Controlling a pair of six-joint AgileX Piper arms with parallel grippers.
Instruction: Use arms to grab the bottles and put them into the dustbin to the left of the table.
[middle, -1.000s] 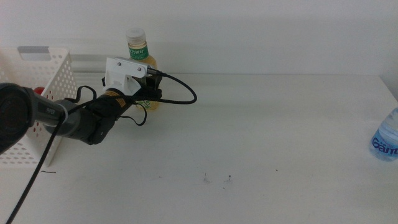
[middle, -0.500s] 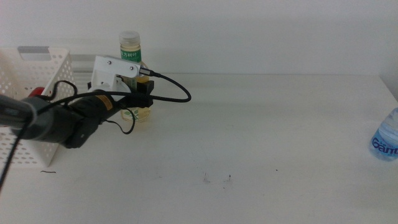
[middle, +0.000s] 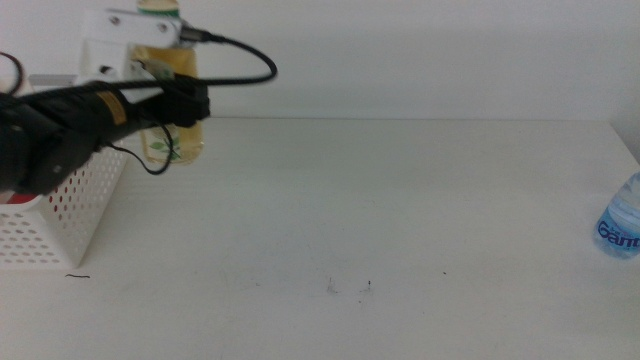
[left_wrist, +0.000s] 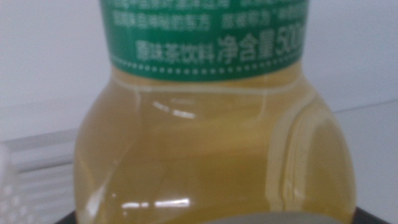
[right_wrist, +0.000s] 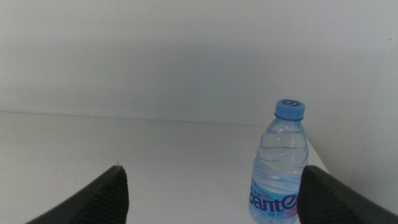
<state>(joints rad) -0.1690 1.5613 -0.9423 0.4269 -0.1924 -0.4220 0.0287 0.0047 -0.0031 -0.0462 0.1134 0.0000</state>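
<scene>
**Tea bottle in carry toward the basket**

The left end effector was clamped on the yellow tea bottle, holding it clear of the worktop, just beside the near-right corner of the white dustbin and not yet over its opening. In the left wrist view the tea bottle filled the frame, green label uppermost; the jaws themselves were barely visible there.

Step judged: transport, second half. The next move likely calls for carrying the bottle further over the dustbin rim, then parting the jaws so it drops inside. Risk: the bottle base may catch the rim if lowered too soon.

The right end effector waited well away from the dustbin, jaws wide apart, facing the clear water bottle, which stood upright at the worktop edge farthest from the dustbin.

Surface: plain white worktop, a few dark specks toward its front. Room: bare white wall behind.
</scene>
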